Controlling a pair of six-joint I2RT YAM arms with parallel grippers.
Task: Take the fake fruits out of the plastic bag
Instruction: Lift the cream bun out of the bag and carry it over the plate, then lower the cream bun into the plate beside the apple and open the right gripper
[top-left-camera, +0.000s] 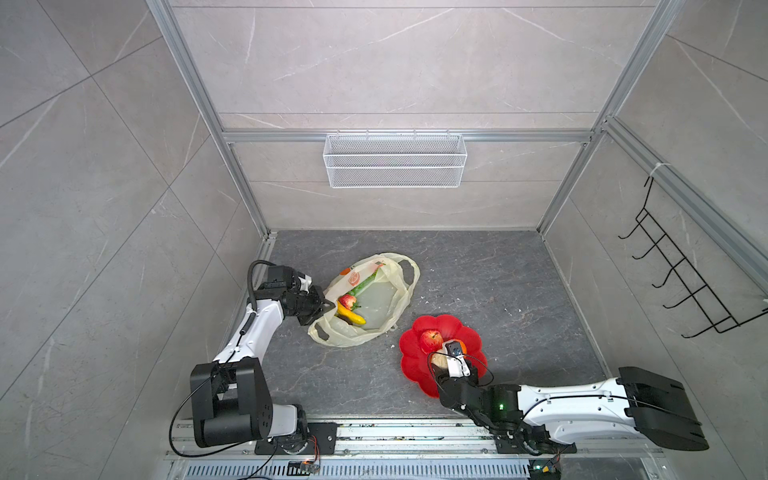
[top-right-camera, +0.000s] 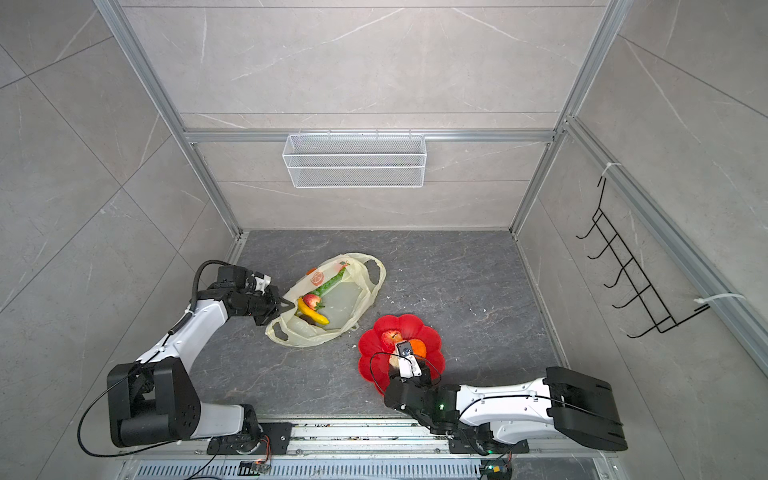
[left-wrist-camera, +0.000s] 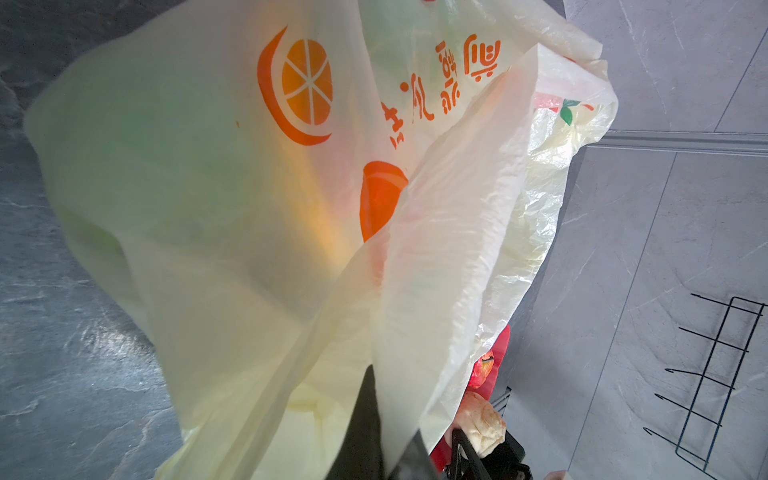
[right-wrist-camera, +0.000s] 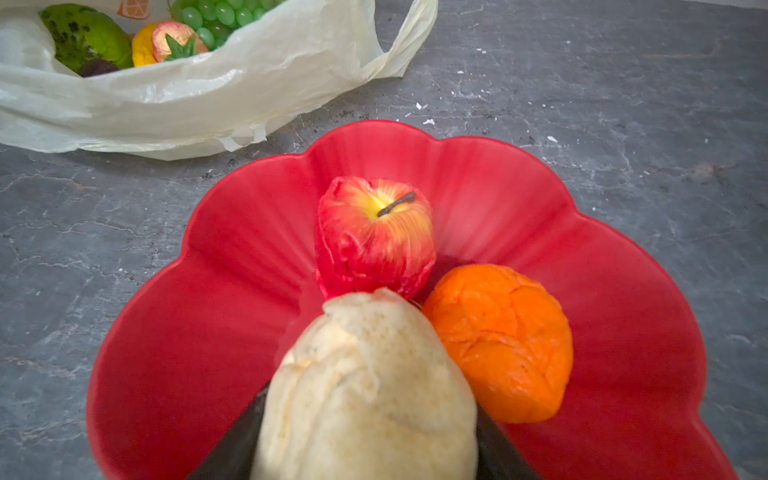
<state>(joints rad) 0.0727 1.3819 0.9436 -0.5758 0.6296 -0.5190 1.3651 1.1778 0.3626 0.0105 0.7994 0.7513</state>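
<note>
setting: dark grey, stone-veined tabletop (top-left-camera: 498, 291) in an aluminium-framed booth with pale marbled wall tiles.
wall fittings: one oblong white wire-mesh basket (top-left-camera: 395, 160) on the back wall; one black wire hook rack (top-left-camera: 681, 282) on the right wall.
plastic bag (top-left-camera: 349, 337): one. Thin, crinkled, translucent pale-yellow film with two loop handles and printed orange slices. It lies mouth open on the tabletop, left of centre, near the plate but apart from it.
bag contents: five pieces seen, all inside the bag. They are one curved yellow banana (top-left-camera: 353, 316), one strawberry (right-wrist-camera: 174, 41) with a green leaf cap, one green grape bunch (right-wrist-camera: 216, 16) of glossy beads, one green bumpy fruit (right-wrist-camera: 85, 35) with dark speckles, and one dark brown fruit (right-wrist-camera: 97, 66).
red plate (right-wrist-camera: 208, 332): one. Glossy and flower-shaped, with ribbed scalloped petals; it sits right of the bag.
plate contents: two pieces side by side, one red apple (right-wrist-camera: 374, 237) streaked yellow with a brown stem, and one orange (right-wrist-camera: 498, 340) with a dimpled, creased skin.
cream fruit (right-wrist-camera: 365, 395): one. Matt, mottled and egg-shaped, over the plate's near side, against the apple. Whether it rests on the plate cannot be told.
left gripper (top-left-camera: 328, 306): jaws clamped tight on the bag's left rim, film pinched between them.
right gripper (right-wrist-camera: 365, 449): jaws part-way apart, one dark finger on each flank of the cream fruit, grasping it.
</note>
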